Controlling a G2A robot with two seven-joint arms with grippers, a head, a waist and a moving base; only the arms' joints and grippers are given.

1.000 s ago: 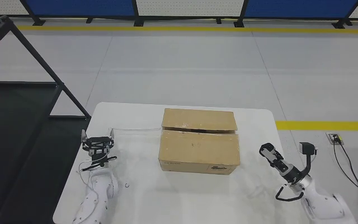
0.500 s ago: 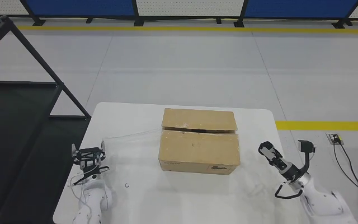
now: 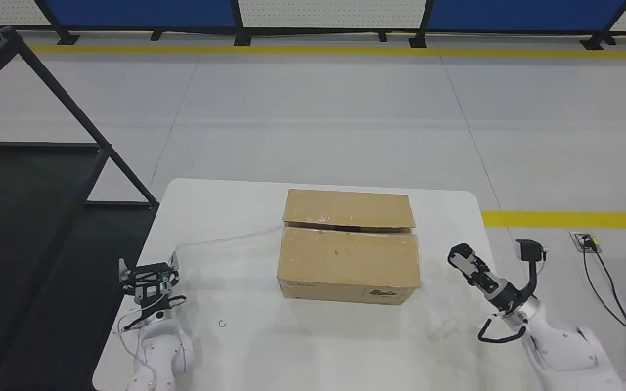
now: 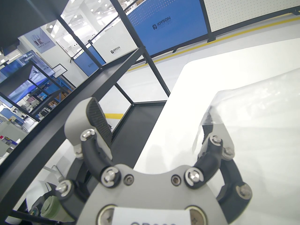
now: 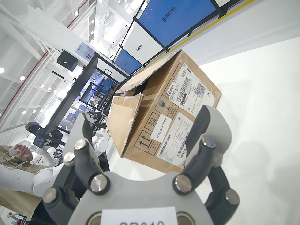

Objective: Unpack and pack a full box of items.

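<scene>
Box: The brown corrugated cardboard box (image 3: 347,256) is stood near the middle of the white table (image 3: 245,205), between the two arms, where either can reach it.
Flaps: The top flaps are folded over but not sealed. A dark gap is left along the seam (image 3: 347,230), and in the right wrist view one flap edge is seen lifted and creased. The contents are hidden.
Step in hand: Unpacking is judged to be at an early stage, since the flaps must be parted before anything inside can be reached.
Plastic film: A clear, thin plastic film (image 4: 253,108) is spread on the table from the box's left side toward the left arm. Its corner is draped over one finger. It is judged to be clinging there rather than clamped.
Left gripper: The left gripper (image 3: 149,266) is held by the table's left edge, well apart from the box. The jaws are spread wide, with nothing between the pads.
Right gripper: The right gripper (image 3: 463,259) is held near the box's right end, aimed at the labelled side. The jaws are spread wide and nothing is held. This position is judged suitable for bracing the box or lifting a flap.
Small item: A small ring-shaped object (image 3: 223,322) lies near the left arm and is too small to identify.
Risk: The film may be dragged along by the finger.
</scene>
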